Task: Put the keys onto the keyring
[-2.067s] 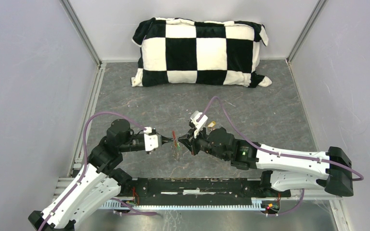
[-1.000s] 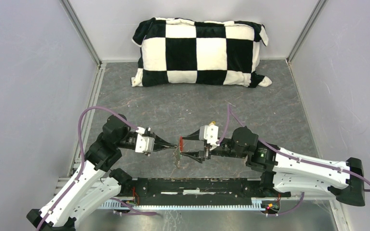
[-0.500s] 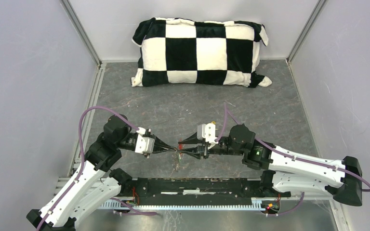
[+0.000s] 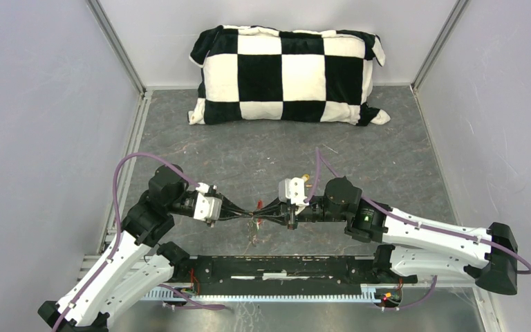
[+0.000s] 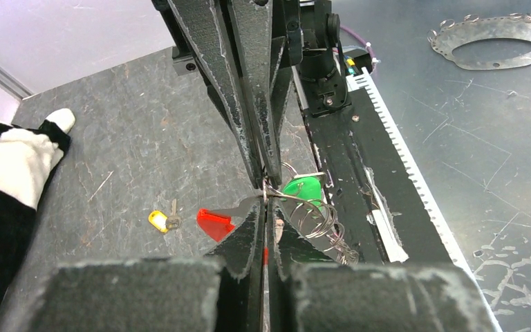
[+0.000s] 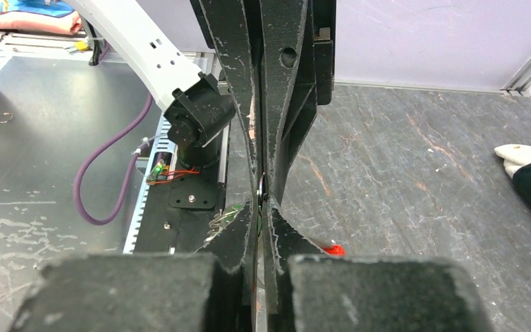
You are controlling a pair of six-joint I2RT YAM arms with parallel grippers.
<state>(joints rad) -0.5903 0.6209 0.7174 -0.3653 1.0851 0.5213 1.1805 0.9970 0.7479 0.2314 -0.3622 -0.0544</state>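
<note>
Now both grippers meet tip to tip at the lower centre of the overhead view. The left gripper point(image 5: 263, 207) pinches the keyring point(image 5: 320, 219), and the right gripper point(image 6: 261, 207) is pressed nearly together on it. The green-headed key point(image 5: 302, 188) hangs there, while the yellow-headed key point(image 5: 157, 220) lies on the mat point(image 5: 145, 152), centre-left of the left wrist view.
</note>
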